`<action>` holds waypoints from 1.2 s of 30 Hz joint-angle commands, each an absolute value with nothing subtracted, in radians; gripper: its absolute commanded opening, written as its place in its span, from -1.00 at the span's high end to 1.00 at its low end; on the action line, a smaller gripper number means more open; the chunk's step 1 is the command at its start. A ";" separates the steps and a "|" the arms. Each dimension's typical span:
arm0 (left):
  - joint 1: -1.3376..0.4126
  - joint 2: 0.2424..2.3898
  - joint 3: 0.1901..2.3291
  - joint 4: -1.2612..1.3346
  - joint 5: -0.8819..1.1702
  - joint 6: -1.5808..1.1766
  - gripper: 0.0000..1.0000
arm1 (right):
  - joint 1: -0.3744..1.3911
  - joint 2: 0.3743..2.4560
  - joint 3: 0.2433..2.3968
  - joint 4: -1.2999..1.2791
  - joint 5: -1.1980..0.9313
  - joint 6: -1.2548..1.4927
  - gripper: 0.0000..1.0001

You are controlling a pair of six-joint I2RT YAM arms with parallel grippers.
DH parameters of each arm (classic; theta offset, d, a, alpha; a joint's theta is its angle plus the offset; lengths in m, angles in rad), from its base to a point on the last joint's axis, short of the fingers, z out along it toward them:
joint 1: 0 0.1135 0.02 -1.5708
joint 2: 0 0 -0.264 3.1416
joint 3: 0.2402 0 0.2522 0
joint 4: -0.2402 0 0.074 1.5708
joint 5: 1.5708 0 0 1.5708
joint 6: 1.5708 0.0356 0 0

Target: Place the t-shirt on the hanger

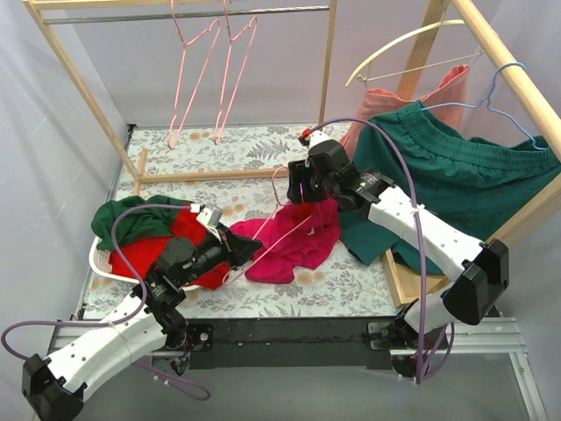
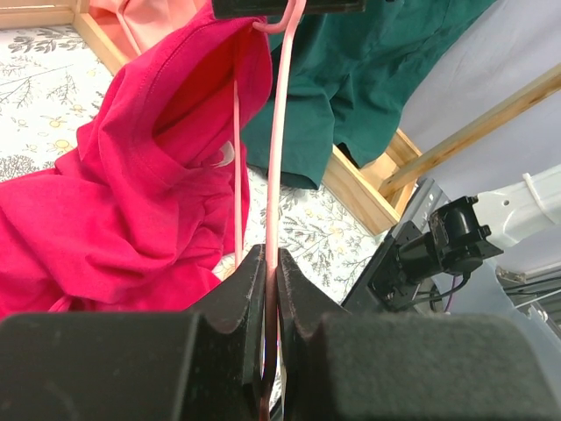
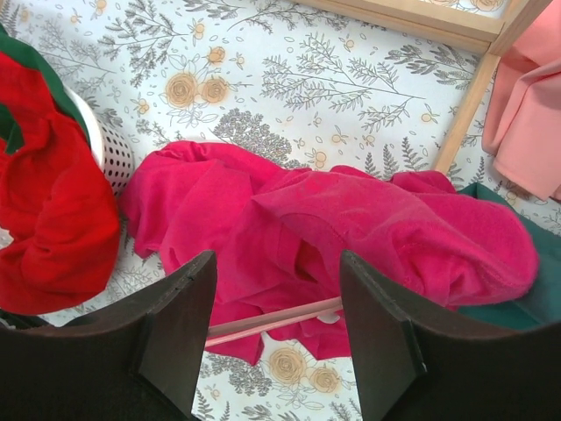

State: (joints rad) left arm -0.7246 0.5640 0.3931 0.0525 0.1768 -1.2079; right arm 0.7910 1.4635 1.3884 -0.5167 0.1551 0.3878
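The magenta t-shirt (image 1: 294, 241) lies crumpled on the floral table. The pale-pink wire hanger (image 1: 289, 235) lies slanted across it, one end tucked into the fabric. My left gripper (image 1: 237, 250) is shut on the hanger's wire at the shirt's left edge; the left wrist view shows the wire (image 2: 274, 132) pinched between my jaws (image 2: 271, 263) and running up past the t-shirt (image 2: 149, 193). My right gripper (image 1: 296, 191) hovers open above the shirt's upper end. In the right wrist view my gripper (image 3: 279, 263) is open and empty above the t-shirt (image 3: 368, 219) and the hanger wire (image 3: 272, 320).
A white basket (image 1: 98, 260) at left holds a bright red garment (image 1: 140, 259) and a dark green one (image 1: 131, 219). A dark green garment (image 1: 456, 171) on a light-blue hanger (image 1: 500, 96) hangs at right beside a cream hanger (image 1: 403, 44). Two pink hangers (image 1: 210, 70) hang on the wooden rack's rail.
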 commanded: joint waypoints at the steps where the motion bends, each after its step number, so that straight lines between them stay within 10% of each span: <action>1: -0.732 0.535 0.357 0.081 0.075 -1.207 1.00 | 0.772 1.482 1.445 -0.540 0.158 0.347 -0.32; 14: -0.772 0.483 0.301 0.081 0.034 -1.256 1.00 | 0.718 1.597 1.582 -0.578 0.118 0.351 -0.25; 36: -0.776 0.525 0.328 0.084 0.018 -1.270 1.00 | 0.759 1.463 1.181 -0.436 0.265 0.310 -0.09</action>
